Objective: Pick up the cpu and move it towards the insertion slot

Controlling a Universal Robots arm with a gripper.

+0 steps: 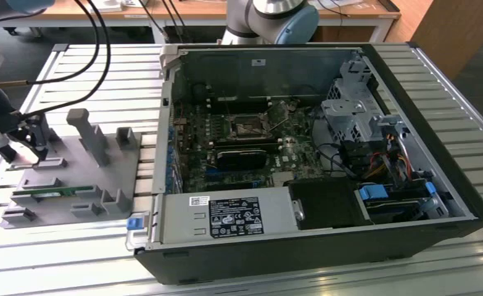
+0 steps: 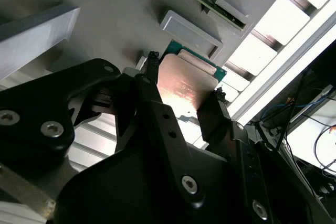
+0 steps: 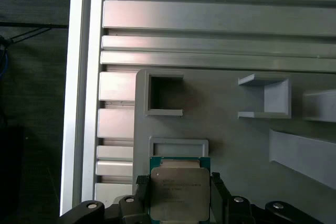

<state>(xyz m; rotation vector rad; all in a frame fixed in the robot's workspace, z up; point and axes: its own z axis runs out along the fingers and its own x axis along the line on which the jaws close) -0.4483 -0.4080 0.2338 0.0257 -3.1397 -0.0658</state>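
1. While its two black fingers press on opposite edges of the cpu, the gripper is closed to the chip's width and holds it.
2. We see them over the grey holder plate, at the exterior view's left.
3. Upright grey posts and a green memory stick are near.
4. The insertion slot lies well apart, to the exterior view's right, inside the open computer case; its side wall stands between.

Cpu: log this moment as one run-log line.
gripper: shut on cpu | location: at gray fixture tray | insertion slot: apart, inside computer case
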